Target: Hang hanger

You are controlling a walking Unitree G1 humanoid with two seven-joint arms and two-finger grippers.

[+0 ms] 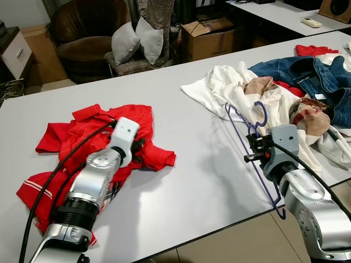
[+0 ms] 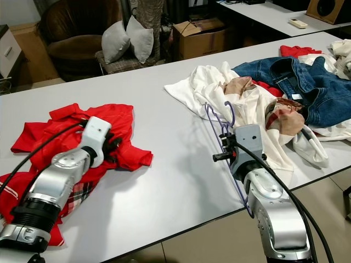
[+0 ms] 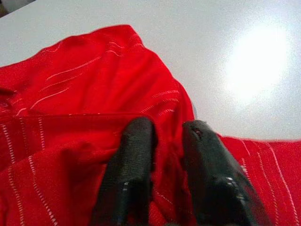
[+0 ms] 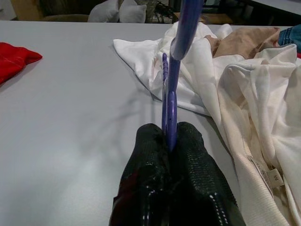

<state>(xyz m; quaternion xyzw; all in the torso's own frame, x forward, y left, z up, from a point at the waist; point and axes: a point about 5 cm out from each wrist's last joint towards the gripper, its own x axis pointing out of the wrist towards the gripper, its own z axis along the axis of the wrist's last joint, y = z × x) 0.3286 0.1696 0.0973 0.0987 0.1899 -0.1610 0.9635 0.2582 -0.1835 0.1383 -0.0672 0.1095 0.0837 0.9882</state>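
A red shirt point(image 1: 93, 131) lies crumpled on the left of the white table point(image 1: 192, 181). My left gripper point(image 1: 140, 147) rests on its right side, and in the left wrist view its fingers point(image 3: 136, 141) pinch a fold of the red cloth. A thin purple hanger point(image 1: 241, 126) stands tilted over the table's right part, hook up, beside a white garment point(image 1: 230, 87). My right gripper point(image 4: 170, 134) is shut on the hanger's neck, just below the hook.
A heap of clothes covers the table's right end: blue jeans point(image 1: 318, 76), more white cloth and a red piece point(image 1: 312, 50). Beyond the far edge stand a brown armchair point(image 1: 82, 33), grey pillows point(image 1: 137, 41) and a cardboard box point(image 1: 211, 38).
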